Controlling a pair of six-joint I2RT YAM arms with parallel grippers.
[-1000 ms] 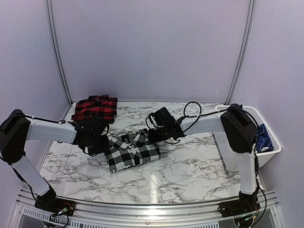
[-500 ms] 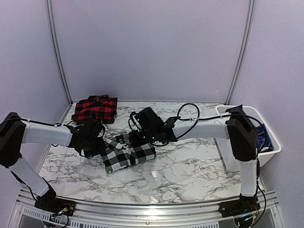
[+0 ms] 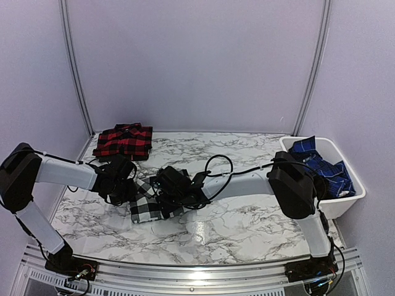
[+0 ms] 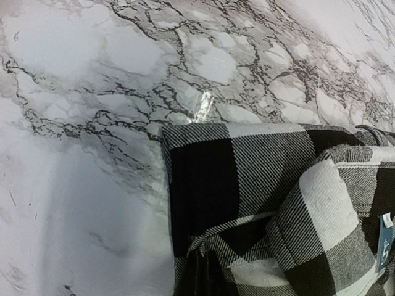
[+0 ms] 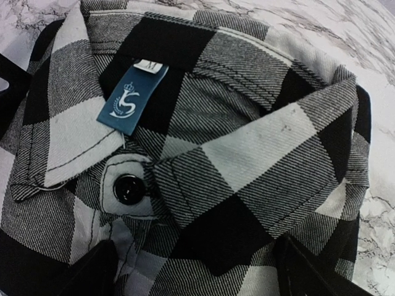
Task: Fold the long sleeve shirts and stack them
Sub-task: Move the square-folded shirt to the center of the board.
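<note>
The black-and-white check shirt (image 3: pixel 143 208) lies folded on the marble table (image 3: pixel 247 216), left of centre. My left gripper (image 3: pixel 128 187) is at its left edge, and the left wrist view shows the fingertips (image 4: pixel 207 277) shut on a fold of its cloth (image 4: pixel 247 166). My right gripper (image 3: pixel 163 190) hangs over the shirt's collar (image 5: pixel 247 154) with its fingers (image 5: pixel 92 271) spread wide and open; a blue neck label (image 5: pixel 131 98) and a black button (image 5: pixel 128 189) show below it. The red-and-black shirt (image 3: pixel 123 140) lies folded at the back left corner.
A white bin (image 3: pixel 349 198) stands at the right edge of the table with blue checked cloth (image 3: pixel 321 163) in it. Tent walls close in the back and sides. A metal rail (image 3: pixel 197 271) runs along the near edge.
The right arm has swept left across the black-and-white shirt while its fingers opened. The shirt has slid left and stayed folded. The left gripper has stayed shut on its edge.
</note>
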